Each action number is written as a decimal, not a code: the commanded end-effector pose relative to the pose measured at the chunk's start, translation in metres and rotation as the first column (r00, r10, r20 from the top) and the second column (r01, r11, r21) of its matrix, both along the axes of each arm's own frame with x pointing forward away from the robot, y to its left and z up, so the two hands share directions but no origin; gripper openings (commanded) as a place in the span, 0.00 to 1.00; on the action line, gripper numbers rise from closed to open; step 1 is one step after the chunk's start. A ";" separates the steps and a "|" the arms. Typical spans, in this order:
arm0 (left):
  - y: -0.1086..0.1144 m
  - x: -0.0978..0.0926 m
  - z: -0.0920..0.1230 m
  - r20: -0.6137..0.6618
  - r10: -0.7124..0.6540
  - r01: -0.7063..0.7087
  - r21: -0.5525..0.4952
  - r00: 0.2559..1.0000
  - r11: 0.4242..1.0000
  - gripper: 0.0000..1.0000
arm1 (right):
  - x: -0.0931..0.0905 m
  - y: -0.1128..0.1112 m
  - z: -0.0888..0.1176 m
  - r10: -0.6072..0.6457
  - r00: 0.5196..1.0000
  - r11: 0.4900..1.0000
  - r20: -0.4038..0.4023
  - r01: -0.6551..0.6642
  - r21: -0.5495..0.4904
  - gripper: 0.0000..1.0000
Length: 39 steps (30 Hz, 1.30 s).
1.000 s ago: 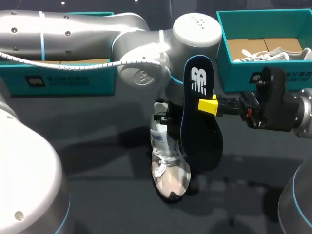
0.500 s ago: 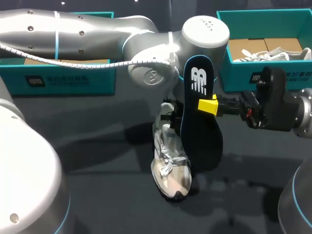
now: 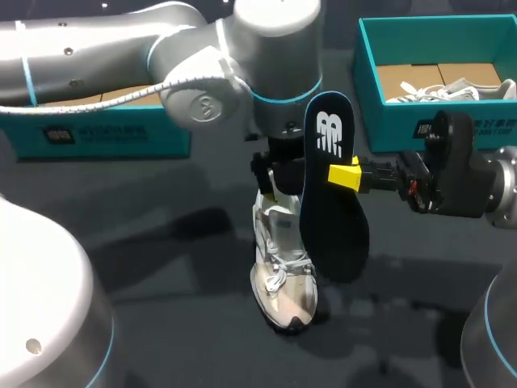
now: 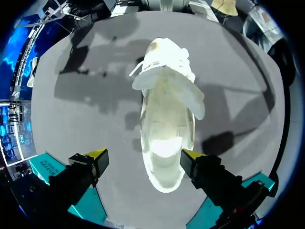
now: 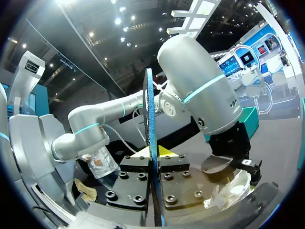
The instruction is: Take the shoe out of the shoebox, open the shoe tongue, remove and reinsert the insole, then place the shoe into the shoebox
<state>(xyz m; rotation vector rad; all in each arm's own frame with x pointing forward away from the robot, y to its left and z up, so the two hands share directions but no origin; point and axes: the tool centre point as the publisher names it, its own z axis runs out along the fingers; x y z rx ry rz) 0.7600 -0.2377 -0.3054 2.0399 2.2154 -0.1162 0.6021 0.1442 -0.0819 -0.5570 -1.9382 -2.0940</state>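
Right gripper (image 3: 349, 175) pinches the insole (image 3: 331, 202), which is out of the shoe.
Its fingers are closed on the upright insole. The shoe (image 4: 167, 109) sits on the table (image 4: 238, 95), just beside the insole and under the left gripper (image 4: 144, 154), whose fingers are wide open on both sides of the heel. Next, I think, the insole goes back in: steady the shoe, then aim for its opening.

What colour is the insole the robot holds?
The insole is black with a blue edge, clearest in head view.
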 end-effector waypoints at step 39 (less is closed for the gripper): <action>-0.005 0.009 0.117 0.291 -0.116 0.300 -0.737 0.950 0.605 1.00 | -0.001 0.001 -0.001 -0.003 1.000 1.000 0.000 0.003 -0.001 0.00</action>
